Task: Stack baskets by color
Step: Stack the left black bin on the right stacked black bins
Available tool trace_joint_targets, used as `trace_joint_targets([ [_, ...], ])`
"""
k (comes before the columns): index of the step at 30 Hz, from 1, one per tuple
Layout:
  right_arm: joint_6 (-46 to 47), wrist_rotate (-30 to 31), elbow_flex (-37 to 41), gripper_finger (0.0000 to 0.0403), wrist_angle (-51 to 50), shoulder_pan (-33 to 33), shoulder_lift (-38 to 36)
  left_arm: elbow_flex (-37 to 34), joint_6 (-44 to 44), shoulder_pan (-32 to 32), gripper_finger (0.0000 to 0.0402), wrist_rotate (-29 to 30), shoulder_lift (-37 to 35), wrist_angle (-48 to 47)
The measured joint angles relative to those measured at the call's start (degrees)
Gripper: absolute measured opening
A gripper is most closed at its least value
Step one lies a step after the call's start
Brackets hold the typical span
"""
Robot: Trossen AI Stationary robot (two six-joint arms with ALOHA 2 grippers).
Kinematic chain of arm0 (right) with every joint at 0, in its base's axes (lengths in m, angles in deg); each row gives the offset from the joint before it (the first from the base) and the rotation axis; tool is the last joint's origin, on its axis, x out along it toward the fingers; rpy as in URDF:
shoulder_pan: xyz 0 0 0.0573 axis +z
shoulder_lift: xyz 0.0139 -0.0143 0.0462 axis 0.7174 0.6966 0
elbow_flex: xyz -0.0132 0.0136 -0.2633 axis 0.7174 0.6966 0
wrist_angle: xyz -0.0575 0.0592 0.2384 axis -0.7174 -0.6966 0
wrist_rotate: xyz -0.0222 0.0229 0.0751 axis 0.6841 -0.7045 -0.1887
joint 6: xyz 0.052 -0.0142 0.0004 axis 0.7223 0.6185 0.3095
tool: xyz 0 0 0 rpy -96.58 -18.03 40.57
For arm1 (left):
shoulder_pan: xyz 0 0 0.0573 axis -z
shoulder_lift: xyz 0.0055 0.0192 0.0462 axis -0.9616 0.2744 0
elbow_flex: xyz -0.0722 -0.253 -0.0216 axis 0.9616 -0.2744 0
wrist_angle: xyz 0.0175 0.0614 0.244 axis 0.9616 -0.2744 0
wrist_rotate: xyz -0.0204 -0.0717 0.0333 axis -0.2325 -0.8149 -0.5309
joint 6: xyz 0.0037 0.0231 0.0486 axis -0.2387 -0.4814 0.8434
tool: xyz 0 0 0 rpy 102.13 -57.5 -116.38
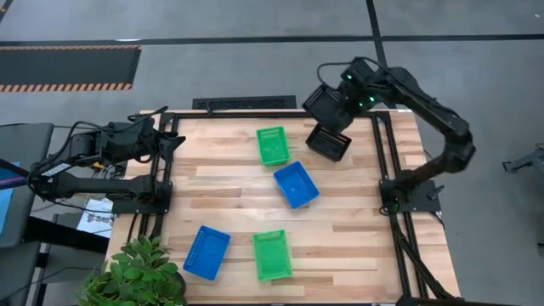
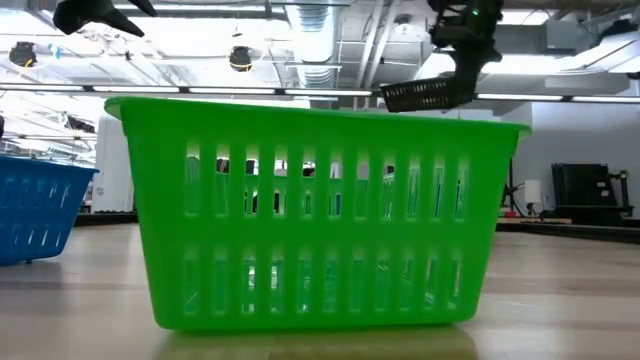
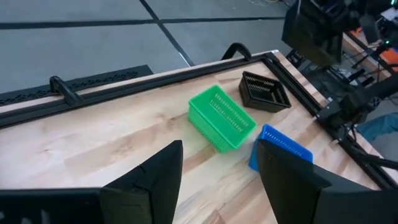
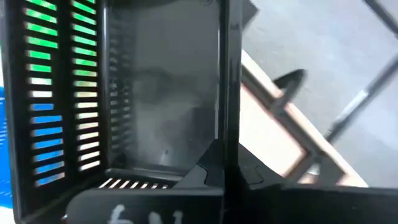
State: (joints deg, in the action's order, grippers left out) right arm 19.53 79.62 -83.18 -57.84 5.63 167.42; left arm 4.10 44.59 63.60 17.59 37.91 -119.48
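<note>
My right gripper (image 1: pixel 323 127) hangs over the table's far right corner, shut on a black basket (image 1: pixel 330 143) that is held in the air (image 2: pixel 430 93). On the table stand a green basket (image 1: pixel 272 144) at the far middle, a blue basket (image 1: pixel 296 184) just near-right of it, another blue basket (image 1: pixel 206 252) at the near left, and a second green basket (image 1: pixel 272 254) at the near middle, each on its base. My left gripper (image 3: pixel 217 186) waits open at the far left edge (image 1: pixel 174 140) with nothing between its fingers. My right gripper pinches one wall of the black basket at its rim (image 4: pixel 227 106), one finger inside the basket and one outside. The fingers come from above, slanting down. The basket is lifted clear of the table and hangs below the fingers, slightly tilted, its open side up (image 2: pixel 430 93).
Black frame rails (image 1: pixel 381 153) run along the table's left, right and far edges. A potted plant (image 1: pixel 136 274) stands at the near left corner. A long black grate lies behind the far edge. Bare wood (image 1: pixel 212 178) lies in the left middle.
</note>
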Motion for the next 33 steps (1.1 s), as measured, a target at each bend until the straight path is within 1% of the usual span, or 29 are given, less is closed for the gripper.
trace_joint_targets([
  [3, -1.5, -4.4, 8.0, 0.0006, 6.2, -1.5, -4.7, 0.0, -1.0, 0.0, 0.0192, 0.0, 0.0, 0.0],
  [7, -2.7, -8.9, 16.4, 0.0006, 10.6, -3.7, -8.4, 0.0, -1.1, 0.0, 0.0192, 0.0, 0.0, 0.0],
  [12, -8.3, -15.4, 23.9, 0.0014, 13.1, -5.9, -9.5, 0.0, -0.9, 0.0, 0.0192, 0.1, 0.0, 0.0],
  [15, -11.5, -17.3, 27.0, 0.0011, 15.0, -7.3, -8.9, 0.0, -0.8, 0.0, 0.0192, 0.1, 0.0, 0.0],
  [17, -13.5, -17.7, 28.5, 0.0008, 15.6, -8.3, -8.1, 0.0, -0.6, 0.0, 0.0192, 0.1, 0.0, 0.0],
  [22, -16.5, -20.2, 29.1, 0.0009, 17.5, -11.6, -5.5, 0.0, -1.1, 0.0, 0.0192, 0.1, 0.0, 0.0],
  [29, -21.4, -20.4, 29.2, 0.001, 18.1, -14.8, 0.3, 0.0, -2.1, 0.0, 0.0192, -0.2, 0.0, 0.0],
  [33, -23.6, -21.6, 29.2, 0.001, 19.7, -15.9, 3.3, 0.0, -3.3, 0.0, 0.0192, -0.2, 0.0, 0.0],
])
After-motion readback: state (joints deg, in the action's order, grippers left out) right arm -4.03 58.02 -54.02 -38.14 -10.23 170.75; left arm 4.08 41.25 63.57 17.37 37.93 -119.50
